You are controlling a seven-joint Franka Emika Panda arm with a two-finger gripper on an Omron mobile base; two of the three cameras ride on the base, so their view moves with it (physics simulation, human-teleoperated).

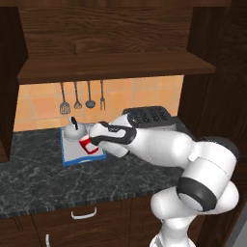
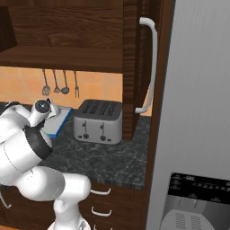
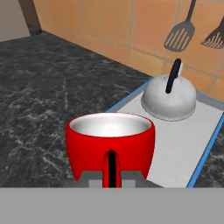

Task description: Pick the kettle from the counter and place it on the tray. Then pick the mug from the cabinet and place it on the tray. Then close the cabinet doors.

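Carrying the mug (image 3: pixel 110 146) over the near end of the tray (image 3: pixel 183 151), with my gripper (image 1: pixel 91 143) pinching its handle, fingers pressed tight on it. In the hand view the mug is sitting upright right in front of the camera, red with a pale inside, handle facing me. I am not able to tell whether its base is touching the tray yet or hanging just above it.

The kettle (image 3: pixel 169 98) is already sitting on the tray, toward the far end by the tiled wall, upright, apart from the mug. So step one is looking done. Step two is nearly done, in my judgement: I am only needing to set the mug down and let go.

The tray is lying on the counter (image 1: pixel 43 178), left of the toaster (image 2: pixel 98 121). Utensils (image 1: pixel 82 96) are hanging on the wall behind it.

The cabinet (image 1: pixel 111 48) is standing open above, shelf bare where I can see it. One door (image 2: pixel 141 67) is swung out beside the toaster, its bar handle facing the right base camera. Closing the doors is still left, so the last step is untouched.
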